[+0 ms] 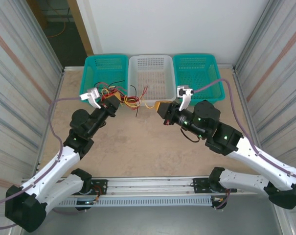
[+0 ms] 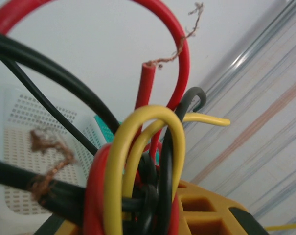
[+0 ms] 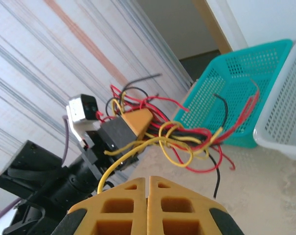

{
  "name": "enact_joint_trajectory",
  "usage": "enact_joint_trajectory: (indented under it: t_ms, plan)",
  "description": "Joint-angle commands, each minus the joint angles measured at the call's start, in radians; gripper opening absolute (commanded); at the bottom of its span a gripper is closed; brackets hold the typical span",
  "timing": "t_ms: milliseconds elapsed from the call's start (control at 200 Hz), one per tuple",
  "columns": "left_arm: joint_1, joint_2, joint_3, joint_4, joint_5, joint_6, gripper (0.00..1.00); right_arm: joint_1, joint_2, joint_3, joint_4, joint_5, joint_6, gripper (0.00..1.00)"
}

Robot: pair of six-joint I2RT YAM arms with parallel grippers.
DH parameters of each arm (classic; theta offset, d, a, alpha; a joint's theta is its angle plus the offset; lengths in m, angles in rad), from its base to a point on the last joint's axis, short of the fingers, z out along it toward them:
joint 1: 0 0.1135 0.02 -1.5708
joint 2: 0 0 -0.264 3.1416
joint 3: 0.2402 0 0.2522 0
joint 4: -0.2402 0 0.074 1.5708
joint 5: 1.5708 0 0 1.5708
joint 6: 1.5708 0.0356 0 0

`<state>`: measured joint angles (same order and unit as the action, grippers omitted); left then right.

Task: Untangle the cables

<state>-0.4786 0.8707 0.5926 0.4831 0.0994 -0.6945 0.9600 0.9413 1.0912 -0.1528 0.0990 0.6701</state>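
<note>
The cables (image 1: 130, 99) form a tangled bunch of red, black and yellow wires hanging high above the table in front of the baskets. My left gripper (image 1: 116, 101) is shut on the bunch's left side. In the left wrist view the loops (image 2: 122, 147) fill the space between its fingers (image 2: 211, 208), and bare copper ends stick out. My right gripper (image 1: 160, 108) is to the right of the bunch, jaws pressed together (image 3: 148, 180). A single yellow wire (image 3: 138, 147) runs from the knot (image 3: 187, 139) down behind its left finger. The left gripper (image 3: 134, 121) faces it.
Three baskets line the back edge: a teal one (image 1: 106, 56), a white one (image 1: 151, 57) and another teal one (image 1: 194, 55). Corrugated walls close both sides. Lilac-grey hoses (image 1: 214, 86) trail from each wrist. Bare table lies between the arms.
</note>
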Motion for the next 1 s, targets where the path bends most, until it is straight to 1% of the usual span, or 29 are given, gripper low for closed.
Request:
enact_joint_trajectory:
  t_ms: [0, 135, 311, 331, 441, 541, 631, 691, 842, 992]
  plan:
    - [0.001, 0.014, -0.015, 0.023, 0.098, 0.002, 0.00, -0.057, -0.029, 0.066, -0.013, -0.012, -0.069, 0.00]
    - [0.001, 0.027, -0.016, 0.041, 0.212, -0.017, 0.00, -0.191, -0.015, 0.158, -0.083, -0.091, -0.070, 0.00]
    - [0.001, 0.043, -0.007, 0.059, 0.367, -0.038, 0.00, -0.369, 0.042, 0.296, -0.170, -0.202, -0.076, 0.00]
    - [0.001, 0.043, -0.007, 0.062, 0.381, -0.040, 0.00, -0.389, 0.069, 0.308, -0.178, -0.211, -0.076, 0.00]
    - [0.001, 0.035, -0.010, 0.074, 0.447, -0.058, 0.00, -0.497, 0.097, 0.335, -0.193, -0.271, -0.062, 0.00]
    - [-0.003, 0.051, -0.001, 0.091, 0.528, -0.081, 0.00, -0.599, 0.133, 0.350, -0.192, -0.344, -0.031, 0.00]
    - [-0.019, 0.081, 0.019, 0.093, 0.590, -0.091, 0.00, -0.662, 0.177, 0.366, -0.192, -0.394, -0.009, 0.00]
    - [-0.031, 0.087, 0.027, 0.086, 0.606, -0.090, 0.00, -0.695, 0.213, 0.389, -0.197, -0.423, -0.005, 0.00]
    - [-0.050, 0.087, 0.039, 0.100, 0.638, -0.104, 0.00, -0.774, 0.301, 0.442, -0.236, -0.429, -0.020, 0.00]
    - [-0.051, 0.077, 0.036, 0.176, 0.650, -0.167, 0.00, -0.893, 0.399, 0.434, -0.262, -0.473, 0.017, 0.00]
